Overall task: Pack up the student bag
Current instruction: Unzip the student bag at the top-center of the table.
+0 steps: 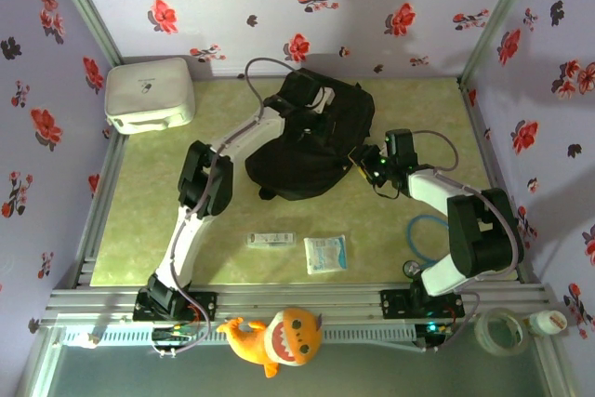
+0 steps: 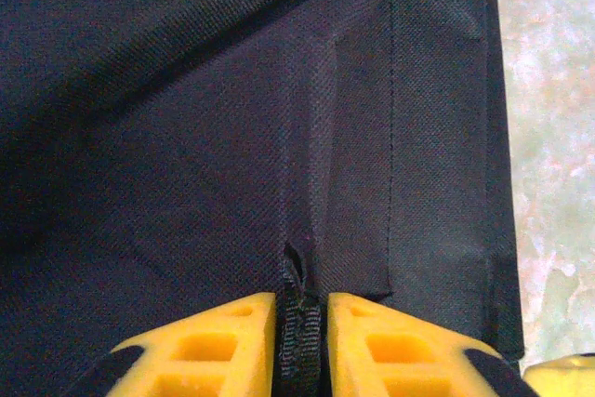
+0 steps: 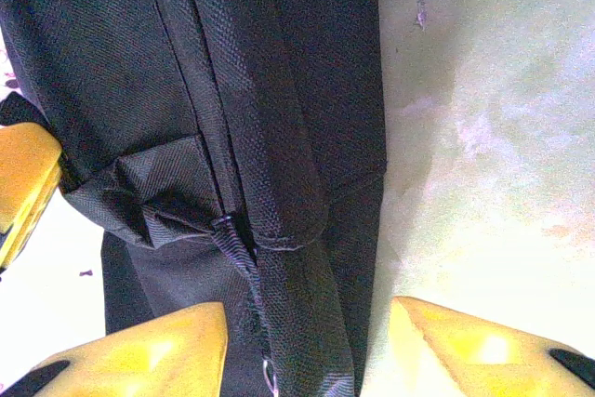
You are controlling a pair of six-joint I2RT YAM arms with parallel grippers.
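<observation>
Taken from the middle of the top view, a white rounded-corner soft case (image 1: pixel 150 94) sits at about 10 o'clock, in the far corner of the yellow-green mottled table mat (image 1: pixel 139 220), close against the lilac wall paper printed with red and black flowers (image 1: pixel 307 6). Near 6 o'clock lies a small white oblong carton (image 1: pixel 271 240), flat on the mat. At its 3 o'clock side, close but apart, lies a clear plastic packet with pale blue-white contents (image 1: pixel 325 254). Farther out at 6 o'clock, past the aluminium frame rail (image 1: pixel 307 299), an orange plush toy with a toothy grin (image 1: pixel 277 338) lies on the grey ledge. At 4 o'clock a roll of clear tape (image 1: pixel 502 331) lies flat, with a small white bottle (image 1: pixel 548 322) just beside it at 3 o'clock.
</observation>
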